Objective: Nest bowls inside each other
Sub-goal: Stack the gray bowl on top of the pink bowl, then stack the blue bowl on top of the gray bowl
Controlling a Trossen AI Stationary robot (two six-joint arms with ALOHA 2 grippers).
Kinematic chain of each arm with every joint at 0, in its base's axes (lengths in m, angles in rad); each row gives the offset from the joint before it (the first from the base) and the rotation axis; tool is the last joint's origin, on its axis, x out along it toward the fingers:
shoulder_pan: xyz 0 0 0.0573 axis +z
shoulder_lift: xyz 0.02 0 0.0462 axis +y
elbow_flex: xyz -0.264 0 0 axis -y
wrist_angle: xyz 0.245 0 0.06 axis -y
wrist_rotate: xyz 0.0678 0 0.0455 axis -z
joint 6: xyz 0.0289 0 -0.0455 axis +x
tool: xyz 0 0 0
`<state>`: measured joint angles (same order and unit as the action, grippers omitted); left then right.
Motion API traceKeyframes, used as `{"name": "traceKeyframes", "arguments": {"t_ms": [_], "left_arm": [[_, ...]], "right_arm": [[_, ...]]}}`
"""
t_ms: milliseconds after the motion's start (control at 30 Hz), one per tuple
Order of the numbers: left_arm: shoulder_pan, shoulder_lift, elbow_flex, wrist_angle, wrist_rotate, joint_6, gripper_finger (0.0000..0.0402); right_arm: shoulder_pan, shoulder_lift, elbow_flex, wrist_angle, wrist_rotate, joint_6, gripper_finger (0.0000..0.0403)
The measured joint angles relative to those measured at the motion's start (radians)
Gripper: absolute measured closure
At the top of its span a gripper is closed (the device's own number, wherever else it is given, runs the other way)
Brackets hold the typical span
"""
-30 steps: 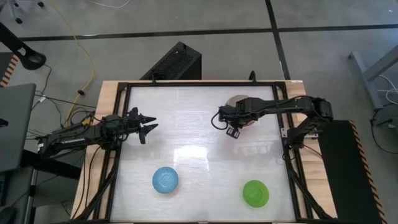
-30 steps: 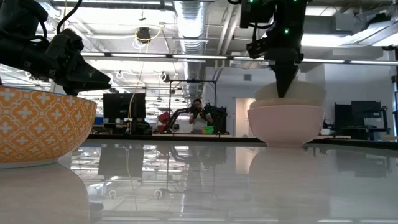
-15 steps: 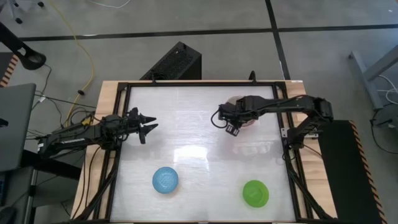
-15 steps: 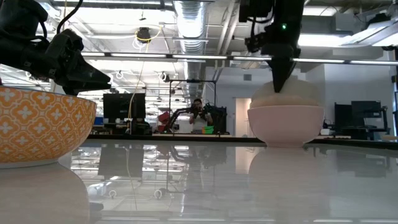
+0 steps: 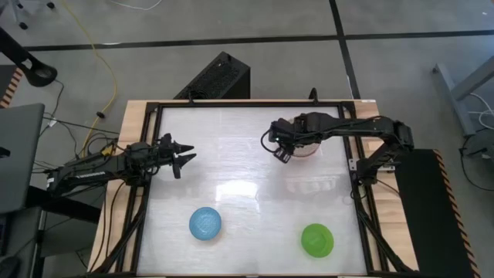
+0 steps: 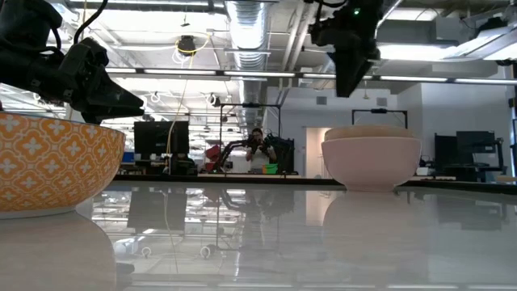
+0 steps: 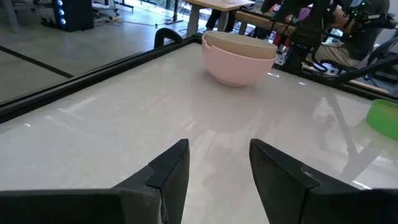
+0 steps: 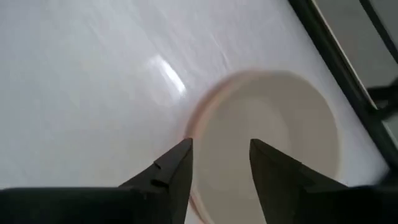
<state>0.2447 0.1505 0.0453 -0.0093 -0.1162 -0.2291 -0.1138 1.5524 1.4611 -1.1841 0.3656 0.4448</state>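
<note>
At the table's far right a large salmon-pink bowl [image 6: 371, 166] stands on its base, with a beige-grey bowl [image 6: 371, 132] nested inside it so that only the rim shows. The pair also appears in the left wrist view [image 7: 239, 59] and the right wrist view [image 8: 267, 137]. My right gripper [image 5: 282, 150] hangs open above the pair's left rim, clear of it [image 6: 349, 81]. A small blue bowl [image 5: 205, 223] and a small green bowl [image 5: 317, 239] sit near the front edge. My left gripper [image 5: 184, 156] waits open at the table's left.
In the low view an orange patterned bowl [image 6: 48, 166] stands close at the left. A dark frame [image 5: 147, 154] rims the white table. The table's middle between the arms shows bare white surface.
My right gripper has let go of the beige-grey bowl and risen, drifting a little toward the table's left. The bowl, which stood high in the salmon-pink bowl, has sunk level into it.
</note>
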Motion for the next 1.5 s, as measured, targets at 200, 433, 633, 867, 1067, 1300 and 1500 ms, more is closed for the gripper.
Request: {"name": "traceKeyframes", "arguments": {"t_ms": [200,433,633,867,1067,1300,1500], "left_arm": [[0.000,0.000,0.000,0.000,0.000,0.000,0.0244],[0.000,0.000,0.000,0.000,0.006,-0.001,0.0244],[0.000,0.000,0.000,-0.001,0.006,-0.003,0.0244],[0.000,0.000,0.000,-0.001,0.005,0.006,0.0244],[0.000,0.000,0.000,-0.001,0.003,0.007,0.0244],[0.000,0.000,0.000,-0.001,-0.001,0.007,0.0244],[0.000,0.000,0.000,0.000,-0.004,0.007,0.0244]], "right_arm": [[0.043,0.008,-0.088,0.303,0.038,-0.015,0.0245],[0.051,0.007,-0.225,0.450,0.269,-0.007,0.0271],[0.006,0.002,-0.374,0.568,0.261,0.018,0.0288],[0.000,0.000,-0.448,0.707,0.258,-0.023,0.0291],[0.000,-0.012,-0.404,0.710,0.198,-0.063,0.0291],[0.053,-0.013,-0.324,0.854,-0.024,-0.071,0.0291],[0.178,0.024,-0.325,1.062,-0.167,-0.139,0.0291]]}}
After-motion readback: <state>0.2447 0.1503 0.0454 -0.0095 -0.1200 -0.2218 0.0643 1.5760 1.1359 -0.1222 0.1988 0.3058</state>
